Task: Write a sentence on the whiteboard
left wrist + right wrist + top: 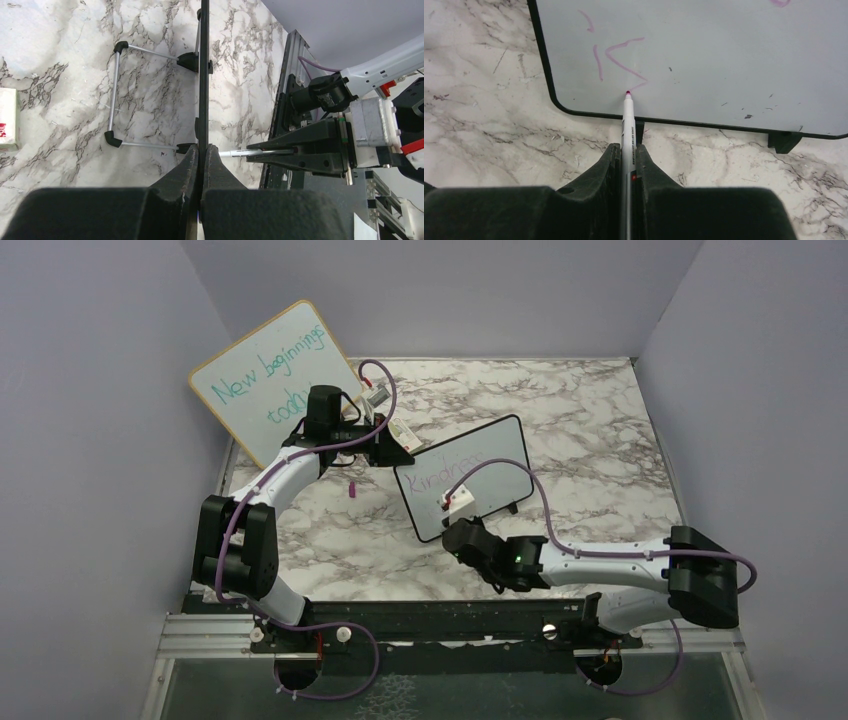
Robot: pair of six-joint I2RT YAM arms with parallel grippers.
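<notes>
The small black-framed whiteboard (490, 455) stands tilted mid-table on its little black feet (781, 141). The purple-pink sentence (448, 473) begins "Kindness" on its upper line. A pink "K"-like stroke (624, 57) sits near the board's lower left corner. My left gripper (403, 452) is shut on the board's upper left edge, which shows edge-on in the left wrist view (204, 75). My right gripper (626, 148) is shut on a white marker (626, 125). The marker's pink tip touches the board just below that stroke. The marker also shows in the left wrist view (235, 153).
A larger wood-framed board (275, 380) with teal writing leans at the back left. A wire stand (117, 95) props the small board from behind. A white box (7, 120) lies behind it. A small purple cap (352, 490) lies left of the board.
</notes>
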